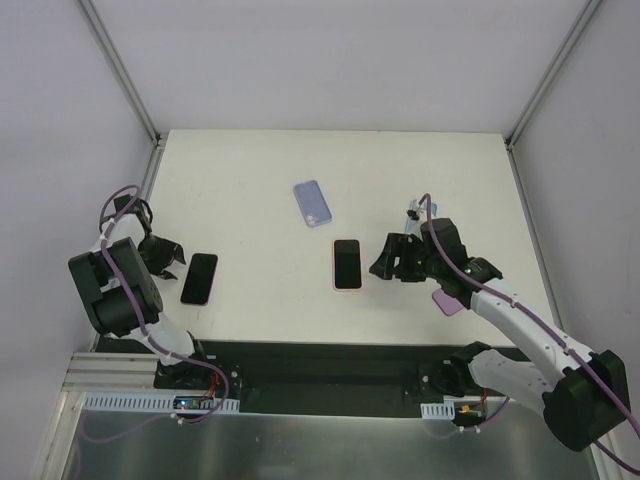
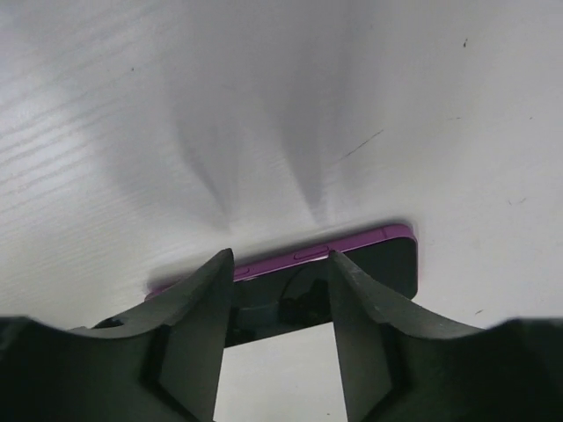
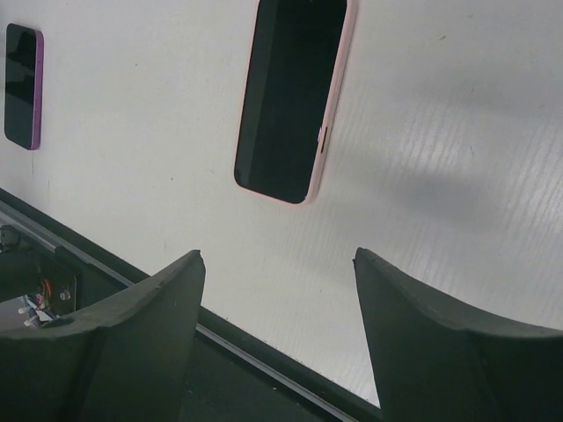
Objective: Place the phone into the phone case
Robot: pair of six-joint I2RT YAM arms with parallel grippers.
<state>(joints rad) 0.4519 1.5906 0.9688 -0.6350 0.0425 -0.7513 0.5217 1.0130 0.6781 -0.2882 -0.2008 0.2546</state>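
Note:
A dark phone with a purple rim (image 1: 199,278) lies flat at the table's left. A second dark phone, pink-rimmed (image 1: 346,264), lies in the middle. A pale lavender-blue phone case (image 1: 312,203) rests farther back. My left gripper (image 1: 172,262) stands right at the purple phone's left side. In the left wrist view its fingertips (image 2: 220,272) reach over the phone (image 2: 387,259), which lies crosswise, and the jaws are partly apart with nothing clamped. My right gripper (image 1: 380,262) hovers open just right of the pink-rimmed phone (image 3: 290,97), which lies ahead of the tips.
A pink-purple flat thing (image 1: 447,300), perhaps another case, lies half hidden under the right arm. The table's black front edge (image 3: 264,352) runs just below the right gripper (image 3: 278,254). White walls enclose the table on three sides.

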